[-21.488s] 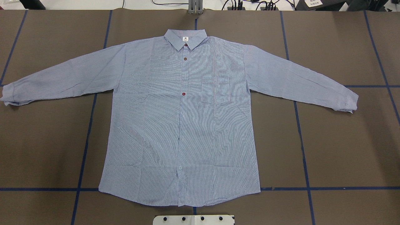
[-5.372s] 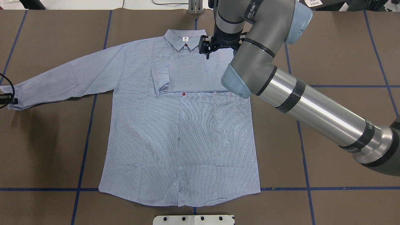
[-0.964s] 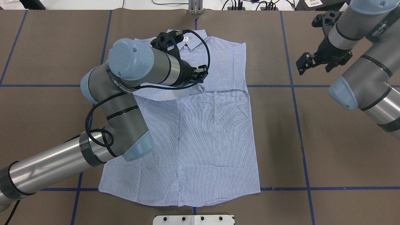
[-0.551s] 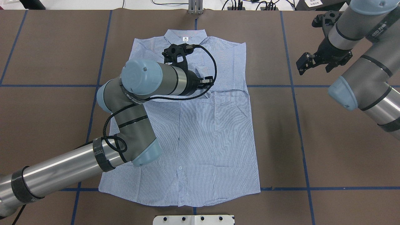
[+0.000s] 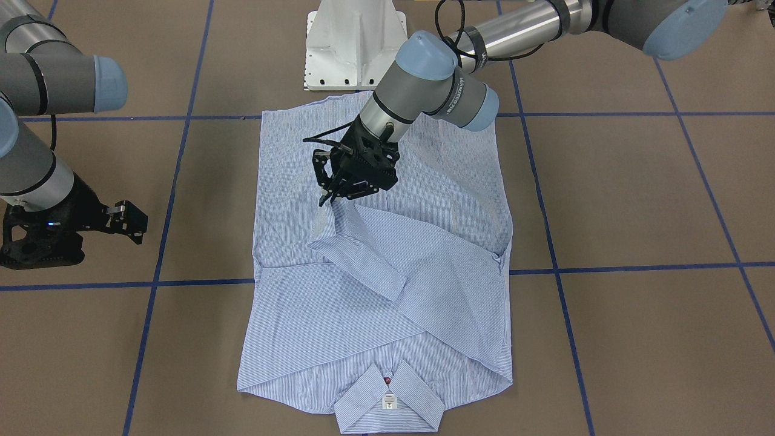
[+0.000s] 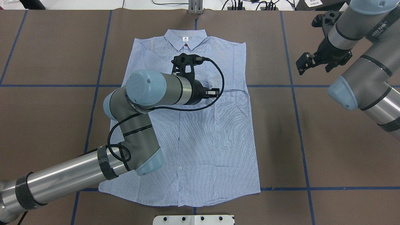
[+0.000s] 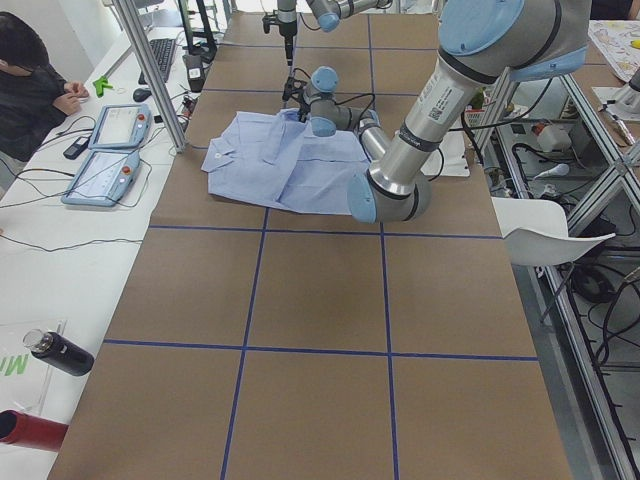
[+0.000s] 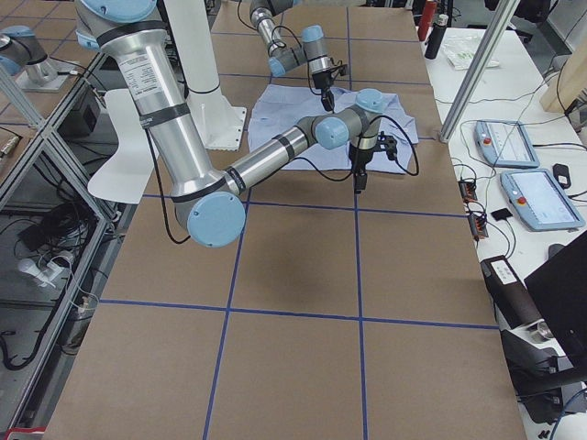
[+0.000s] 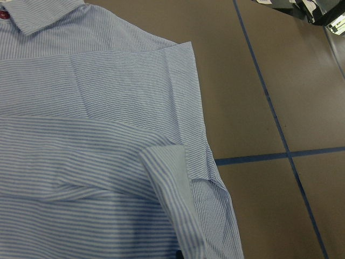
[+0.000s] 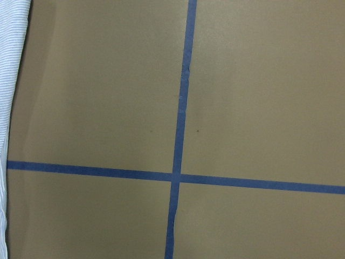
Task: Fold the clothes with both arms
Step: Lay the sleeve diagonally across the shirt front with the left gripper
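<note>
The light blue striped shirt (image 6: 212, 140) lies flat with its collar at the far side and both sleeves folded across the chest. My left gripper (image 5: 325, 200) hangs over the chest, shut on the cuff end of a folded sleeve (image 5: 357, 242), which rises to its fingertips. In the overhead view the left wrist hides those fingers. The left wrist view looks down on that cuff (image 9: 167, 172) and the shirt's edge. My right gripper (image 6: 300, 65) hovers over bare table beyond the shirt's side, open and holding nothing, also seen as the right gripper (image 5: 136, 224).
The brown table (image 6: 343, 140) carries blue tape lines (image 6: 300, 125). The white pedestal (image 5: 354, 42) stands at the shirt's hem side. A person (image 7: 30, 90), teach pendants (image 7: 105, 150) and a bottle (image 7: 60, 355) are at a side bench.
Both sleeves have been folded over the chest since the earliest frame. Over the last second my left arm carried its sleeve from the collar toward the robot and to the right; the right arm stayed still.
</note>
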